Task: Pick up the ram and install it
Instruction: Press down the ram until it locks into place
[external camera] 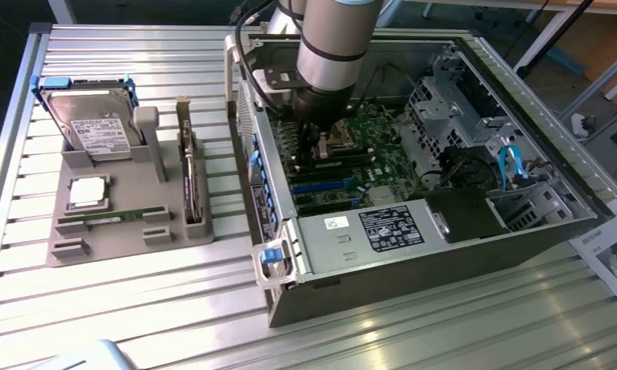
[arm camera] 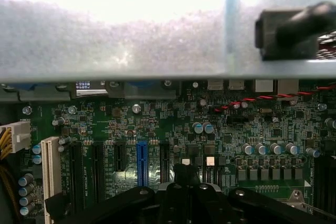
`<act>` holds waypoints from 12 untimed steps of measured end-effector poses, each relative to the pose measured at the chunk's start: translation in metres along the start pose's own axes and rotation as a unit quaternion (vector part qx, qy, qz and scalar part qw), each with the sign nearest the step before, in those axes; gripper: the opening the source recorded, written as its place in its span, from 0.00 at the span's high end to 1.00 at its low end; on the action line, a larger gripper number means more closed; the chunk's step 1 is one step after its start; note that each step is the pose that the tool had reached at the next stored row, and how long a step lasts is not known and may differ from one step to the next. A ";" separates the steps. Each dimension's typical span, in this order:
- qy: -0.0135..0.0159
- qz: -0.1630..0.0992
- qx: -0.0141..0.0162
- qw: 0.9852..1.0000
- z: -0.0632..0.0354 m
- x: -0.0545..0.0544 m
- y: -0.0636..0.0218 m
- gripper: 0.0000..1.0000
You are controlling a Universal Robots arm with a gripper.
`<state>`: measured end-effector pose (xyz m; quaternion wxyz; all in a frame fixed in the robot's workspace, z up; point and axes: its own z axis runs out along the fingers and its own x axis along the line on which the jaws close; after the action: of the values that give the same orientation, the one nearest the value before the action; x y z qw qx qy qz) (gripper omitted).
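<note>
The ram [external camera: 113, 217], a slim green strip, lies flat in a slot near the front of the grey holder [external camera: 102, 250], at the exterior view's left. My gripper [external camera: 310, 154] is far from it, lowered inside the open computer case [external camera: 411, 258] and hanging just above the green motherboard [external camera: 375, 131]. In the wrist view the gripper [arm camera: 187, 174] is a dark shape low over the motherboard [arm camera: 157, 124], close to the blue expansion slot [arm camera: 142, 156] and the black slots beside it. I see no green strip at the gripper.
The holder also carries a silver hard drive [external camera: 92, 123], a square processor chip [external camera: 87, 191] and an upright card [external camera: 190, 181]. Inside the case are a labelled power supply [external camera: 390, 227], a drive cage and a blue cable [external camera: 511, 166]. A metal case bar [arm camera: 115, 35] crosses the wrist view.
</note>
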<state>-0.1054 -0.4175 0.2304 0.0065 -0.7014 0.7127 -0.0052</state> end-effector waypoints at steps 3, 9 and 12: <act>0.000 0.000 0.000 1.000 0.0003 0.000 0.0000 0.90; 0.000 0.000 0.000 1.000 0.0021 0.000 0.0000 0.90; -0.001 0.000 0.000 1.000 0.0005 0.000 -0.0001 0.90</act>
<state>-0.1053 -0.4173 0.2300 0.0072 -0.7014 0.7127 -0.0051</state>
